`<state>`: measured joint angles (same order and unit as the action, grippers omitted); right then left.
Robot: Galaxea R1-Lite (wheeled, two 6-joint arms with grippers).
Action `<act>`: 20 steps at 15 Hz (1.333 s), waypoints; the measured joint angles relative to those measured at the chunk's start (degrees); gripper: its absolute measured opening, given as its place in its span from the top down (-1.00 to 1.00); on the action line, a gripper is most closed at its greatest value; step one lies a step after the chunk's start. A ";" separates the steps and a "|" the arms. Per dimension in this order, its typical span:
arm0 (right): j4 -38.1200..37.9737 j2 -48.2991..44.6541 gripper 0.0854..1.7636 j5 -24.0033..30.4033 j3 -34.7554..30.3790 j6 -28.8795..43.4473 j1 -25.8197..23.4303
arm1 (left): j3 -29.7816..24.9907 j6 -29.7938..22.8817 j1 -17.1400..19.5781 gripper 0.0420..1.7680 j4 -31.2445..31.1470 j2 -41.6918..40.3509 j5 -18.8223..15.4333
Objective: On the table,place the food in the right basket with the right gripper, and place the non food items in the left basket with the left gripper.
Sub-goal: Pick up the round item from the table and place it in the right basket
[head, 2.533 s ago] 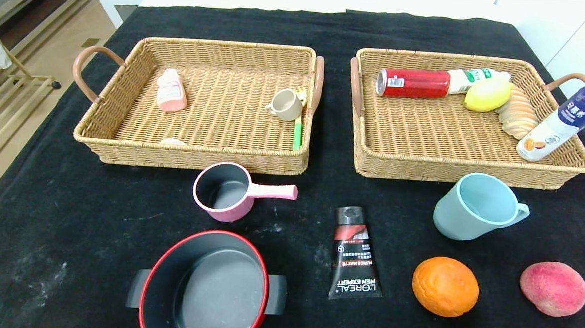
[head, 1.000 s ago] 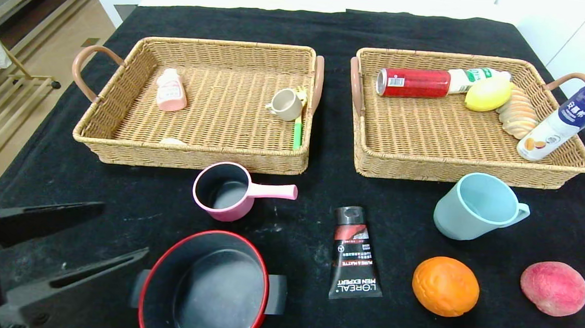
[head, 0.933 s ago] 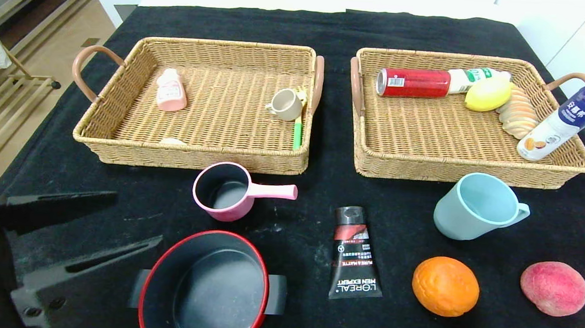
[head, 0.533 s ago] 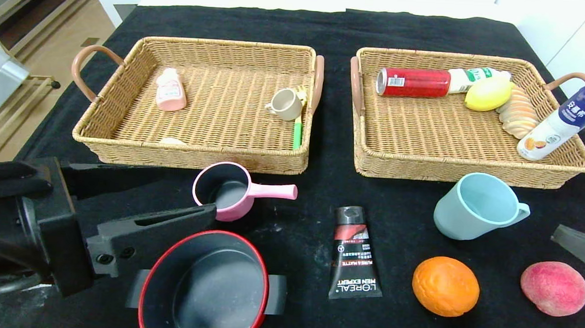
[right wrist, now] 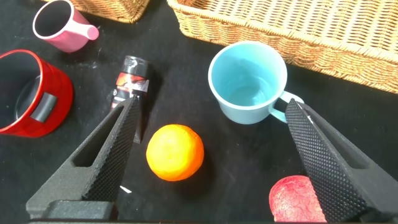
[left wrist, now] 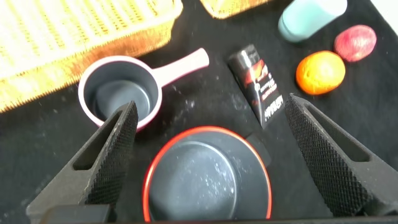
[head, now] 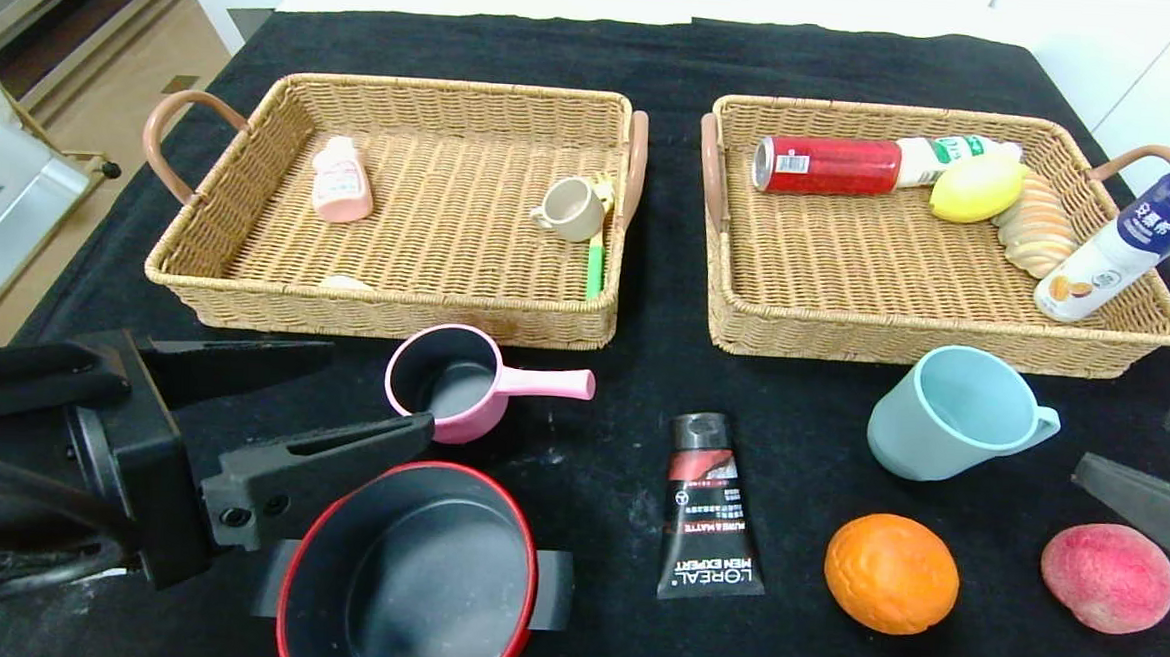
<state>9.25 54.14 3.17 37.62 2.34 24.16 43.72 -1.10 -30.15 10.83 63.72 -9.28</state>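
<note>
Left pincer (head: 321, 395): jaws apart, empty, above the red-rimmed pot (head: 412, 575) and beside the pink saucepan (head: 457, 382).
Right pincer (right wrist: 211, 155): jaws apart, empty, above the orange (head: 891, 573) and peach (head: 1108, 578).
Risk: the left jaw may knock either pan; round fruit could roll.
Left basket (head: 386, 303): pink bottle, beige cup, green-handled utensil.
Right basket (head: 935, 342): red can, lemon, bread, bottles.
Bench (head: 589, 439): tube, blue mug remain.

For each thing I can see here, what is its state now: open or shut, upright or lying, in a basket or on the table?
Left gripper: open, above the red pot.
Right gripper: open, holding nothing.
Red pot: upright, empty, on the table.
Pink saucepan: upright, empty, on the table.
Blue mug: upright, empty, on the table.
Tube: lying flat on the table.
Orange: on the table.
Peach: on the table.
</note>
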 joint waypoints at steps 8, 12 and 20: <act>-33.17 1.38 -0.94 -12.59 14.31 6.39 -1.58 | -0.26 -0.09 0.09 -0.94 0.13 -0.24 1.04; -41.69 4.12 -0.94 -14.77 19.98 9.09 -5.28 | -0.45 0.05 0.09 -0.94 0.11 -0.41 1.07; -43.26 13.89 -0.94 -7.61 19.82 10.03 -15.76 | -0.52 0.33 -0.06 -0.94 -0.55 -1.55 0.79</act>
<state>-34.01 68.02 -4.44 57.44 12.37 8.40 43.19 -0.77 -30.21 10.28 62.17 -8.48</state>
